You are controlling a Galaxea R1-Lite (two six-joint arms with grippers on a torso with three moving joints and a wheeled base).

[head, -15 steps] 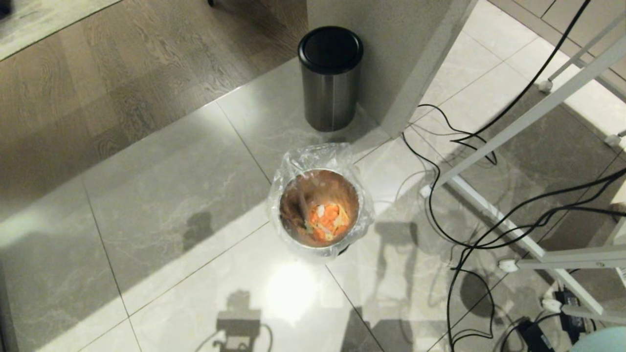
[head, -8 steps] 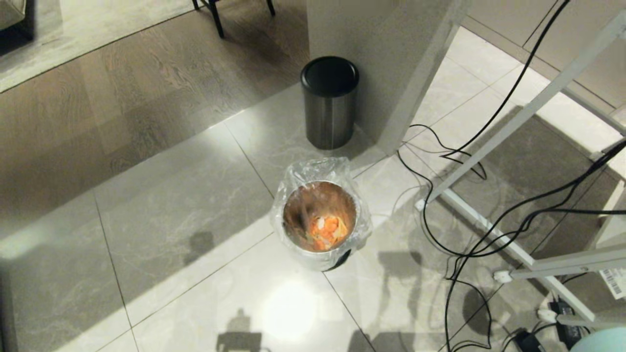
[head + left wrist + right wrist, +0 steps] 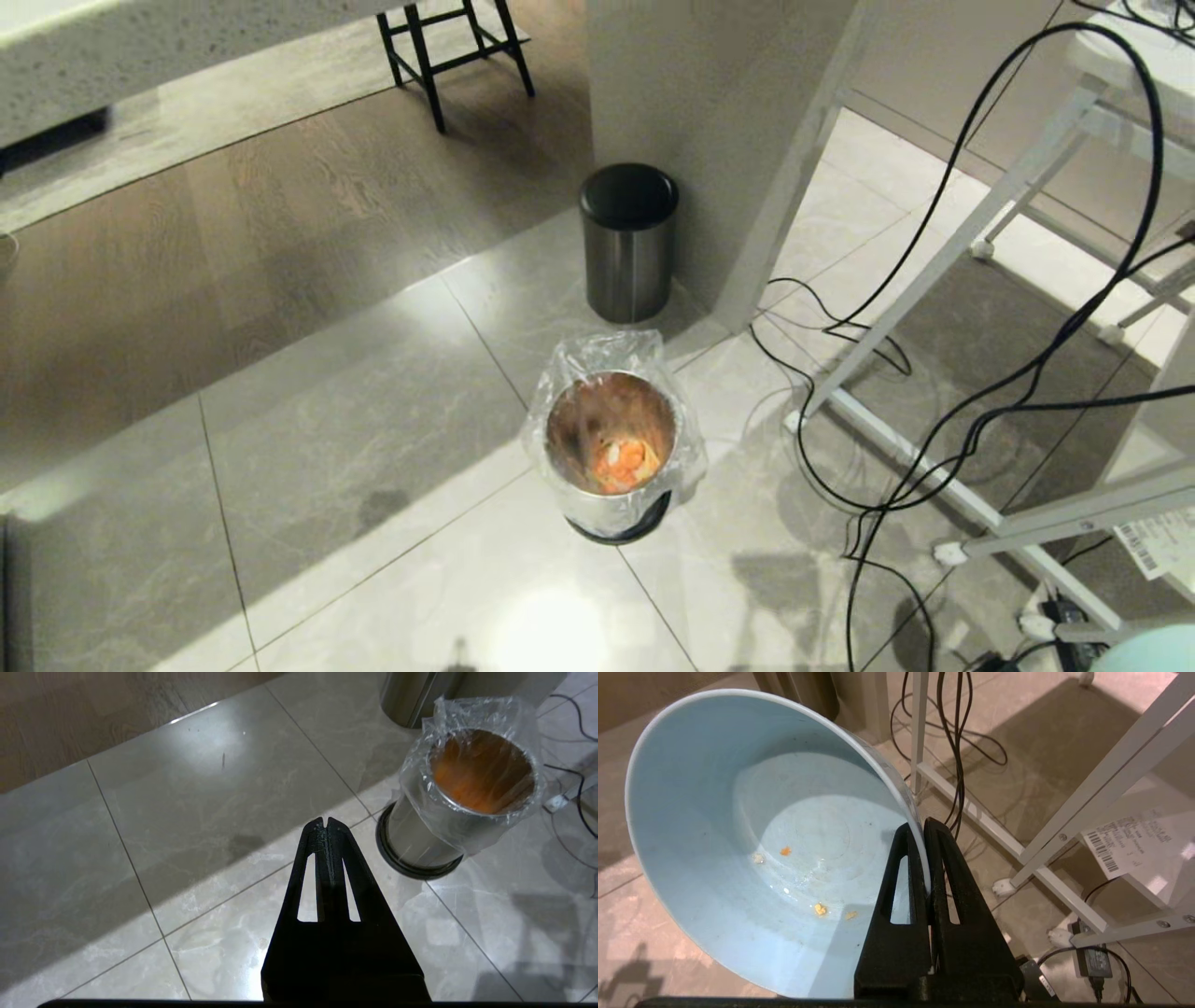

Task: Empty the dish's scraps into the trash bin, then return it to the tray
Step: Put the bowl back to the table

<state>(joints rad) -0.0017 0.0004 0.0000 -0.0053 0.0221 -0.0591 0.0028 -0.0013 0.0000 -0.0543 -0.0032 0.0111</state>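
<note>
Pale blue plastic fills the left half of the right wrist view: the dish (image 3: 752, 840), pinched by its rim between the closed fingers of the right gripper (image 3: 923, 830). One finger sits inside the wall, the other outside, so the bowl hangs tipped with its mouth toward the camera. Held this way the inside is easy to read: nearly bare, only a few orange and pale crumbs stuck near the bottom.

The scraps (image 3: 620, 460) lie at the bottom of the trash bin (image 3: 611, 439), low centre of the head view, an orange heap against the brownish lining. The crinkly clear bag is folded over the rim, presumably to keep the metal clean. Judging by that, the emptying step looks done.

Above the bin in the frame stands a steel bin with a black lid (image 3: 628, 245), just beside a wall corner, apart from the lined one. Black cables (image 3: 934, 411) trail across the tiles at right, among white frame legs (image 3: 943, 271).

The left gripper (image 3: 326, 826) shows in its own view with fingers pressed together, holding nothing, above bare tile; the trash bin sits at upper right there. It seems parked.

The tray appears in none of the views. What remains, I judge, is carrying the dish to it; the thin rim pinch could let the bowl swing.
</note>
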